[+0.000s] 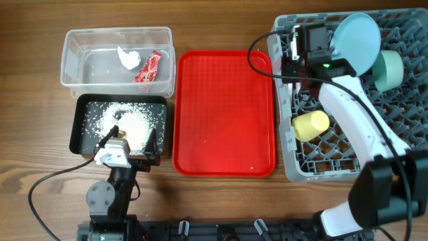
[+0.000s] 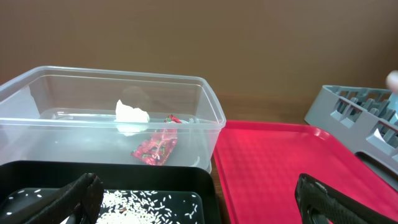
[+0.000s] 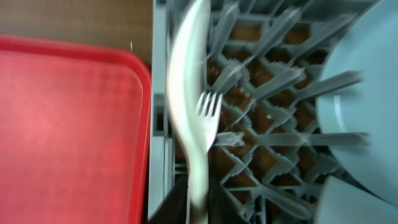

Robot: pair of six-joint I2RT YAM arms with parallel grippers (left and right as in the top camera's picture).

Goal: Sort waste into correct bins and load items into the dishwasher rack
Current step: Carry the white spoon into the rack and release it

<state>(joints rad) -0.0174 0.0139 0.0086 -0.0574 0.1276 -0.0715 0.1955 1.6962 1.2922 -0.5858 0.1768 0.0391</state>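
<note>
My right gripper (image 1: 294, 65) hangs over the left edge of the grey dishwasher rack (image 1: 287, 154). In the right wrist view it (image 3: 199, 202) is shut on the handle of a white spoon (image 3: 186, 74), which stands over the rack's cells. A white fork (image 3: 210, 106) lies in the rack beside it. The light blue plate (image 1: 358, 40), mint-green bowl (image 1: 389, 70) and yellow cup (image 1: 311, 125) sit in the rack. My left gripper (image 1: 130, 144) (image 2: 199, 196) is open over the near edge of the black tray (image 1: 79, 127), which holds rice (image 1: 127, 120).
The clear tub (image 1: 67, 60) at the back left holds a white tissue (image 1: 128, 58) and a red wrapper (image 1: 148, 67). The flat red serving tray (image 1: 224, 114) lies between the bins and the rack. A black cable (image 1: 257, 53) loops over its far right corner.
</note>
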